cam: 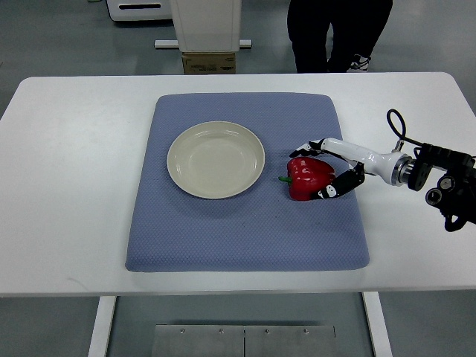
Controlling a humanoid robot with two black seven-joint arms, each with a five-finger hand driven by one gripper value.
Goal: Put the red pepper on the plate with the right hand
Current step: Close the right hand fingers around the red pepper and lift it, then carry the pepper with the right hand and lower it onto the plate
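A red pepper (307,176) with a green stem lies on the blue mat (245,238), just right of the cream plate (216,159). The plate holds nothing. My right hand (321,171) reaches in from the right edge, its white and black fingers (333,189) curled around the pepper's right side, above and below it. The pepper still rests on the mat. The left arm does not show.
The mat lies on a white table (67,186). A person's dark legs (335,33) stand beyond the far edge, next to a white machine base (206,30). My right forearm and black wrist (439,178) lie over the table's right side.
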